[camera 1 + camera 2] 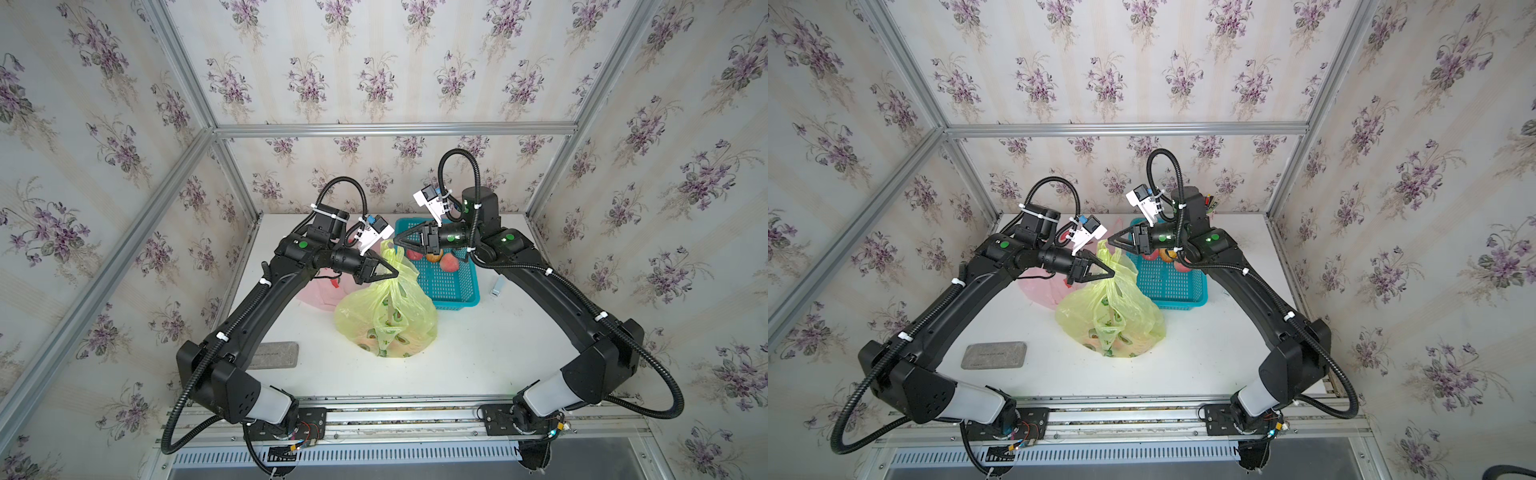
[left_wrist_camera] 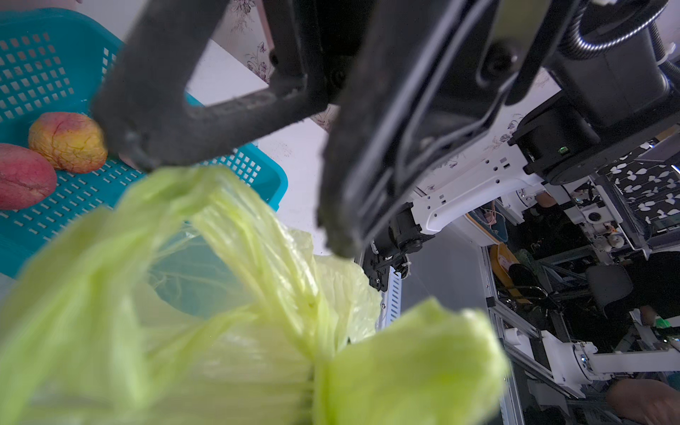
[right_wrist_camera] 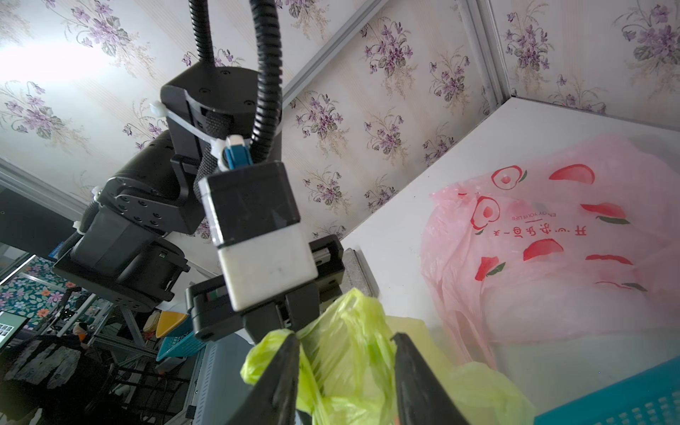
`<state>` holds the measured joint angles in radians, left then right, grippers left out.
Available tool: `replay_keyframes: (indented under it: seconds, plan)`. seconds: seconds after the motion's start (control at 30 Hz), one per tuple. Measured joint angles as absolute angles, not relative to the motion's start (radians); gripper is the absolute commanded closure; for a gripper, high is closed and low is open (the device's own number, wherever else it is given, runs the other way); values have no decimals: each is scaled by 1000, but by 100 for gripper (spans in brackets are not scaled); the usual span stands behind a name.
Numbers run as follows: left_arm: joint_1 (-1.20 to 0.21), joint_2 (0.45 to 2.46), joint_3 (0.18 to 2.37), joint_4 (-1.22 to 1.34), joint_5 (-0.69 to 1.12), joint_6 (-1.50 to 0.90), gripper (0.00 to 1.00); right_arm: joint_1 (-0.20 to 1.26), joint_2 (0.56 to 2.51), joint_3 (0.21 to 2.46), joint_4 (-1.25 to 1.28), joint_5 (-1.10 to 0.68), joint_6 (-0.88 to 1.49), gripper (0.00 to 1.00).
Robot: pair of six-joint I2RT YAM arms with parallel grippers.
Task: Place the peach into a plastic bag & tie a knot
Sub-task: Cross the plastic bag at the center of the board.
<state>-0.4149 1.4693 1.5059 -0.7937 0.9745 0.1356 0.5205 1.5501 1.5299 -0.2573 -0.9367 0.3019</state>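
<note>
Left end effector (image 1: pixel 392 273) pinching yellow bag (image 1: pixel 386 320); right end effector (image 3: pixel 344 336) spread astride same bag

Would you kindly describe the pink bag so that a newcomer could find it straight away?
On the white table, look left of the blue basket, partly under the left arm. There lies the pink bag, flat and limp with red fruit prints, unlike the bulging yellow-green bag beside it.
</note>
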Motion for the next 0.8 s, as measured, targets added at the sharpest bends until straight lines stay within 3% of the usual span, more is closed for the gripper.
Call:
replay_keyframes:
  seconds: [0.1, 0.2, 0.37, 0.47, 0.63, 0.8]
  plan:
    - [-415, 1466, 1506, -794, 974, 135, 98, 521, 1555, 1529, -267, -920, 287, 34]
    - [-415, 1465, 1503, -793, 974, 135, 98, 521, 1554, 1520, -272, -908, 280, 43]
    - [-415, 1465, 1501, -793, 974, 131, 97, 521, 1551, 1510, -273, -916, 282, 75]
    - [-415, 1466, 1501, -793, 974, 129, 92, 521, 1551, 1508, -261, -934, 286, 99]
    - [-415, 1464, 1489, -792, 961, 120, 80, 521, 1547, 1505, -244, -937, 292, 100]
    - [-415, 1451, 1455, -781, 934, 111, 78, 509, 1521, 1488, -228, -923, 304, 100]
